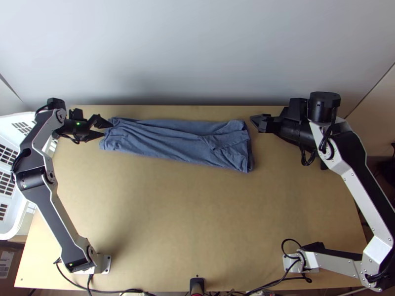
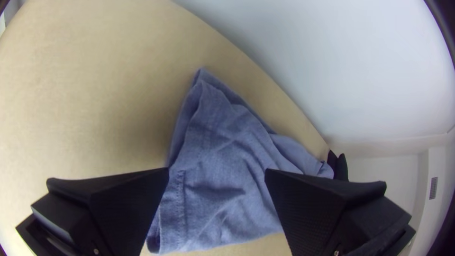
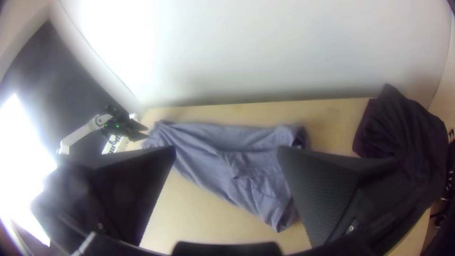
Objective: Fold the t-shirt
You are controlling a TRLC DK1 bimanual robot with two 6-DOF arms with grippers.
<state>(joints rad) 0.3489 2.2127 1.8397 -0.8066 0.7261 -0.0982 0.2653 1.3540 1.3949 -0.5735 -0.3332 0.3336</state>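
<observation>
The blue-grey t-shirt point(image 1: 173, 140) lies as a long folded strip across the back of the table, with wrinkles and an overlapping flap near its right end. My left gripper point(image 1: 106, 129) is open at the strip's left end, and in the left wrist view the fingers of this gripper point(image 2: 217, 171) stand apart over the cloth point(image 2: 222, 156). Just off the right end is my right gripper point(image 1: 256, 122). In the right wrist view that gripper point(image 3: 226, 150) has widely parted fingers, with the t-shirt point(image 3: 237, 166) farther off between them.
A white basket point(image 1: 22, 217) stands beyond the table's left edge. A dark cloth point(image 3: 393, 125) lies at the right in the right wrist view. The pale wall point(image 1: 197, 54) rises behind the table's back edge, and bare wood point(image 1: 187, 212) stretches in front of the t-shirt.
</observation>
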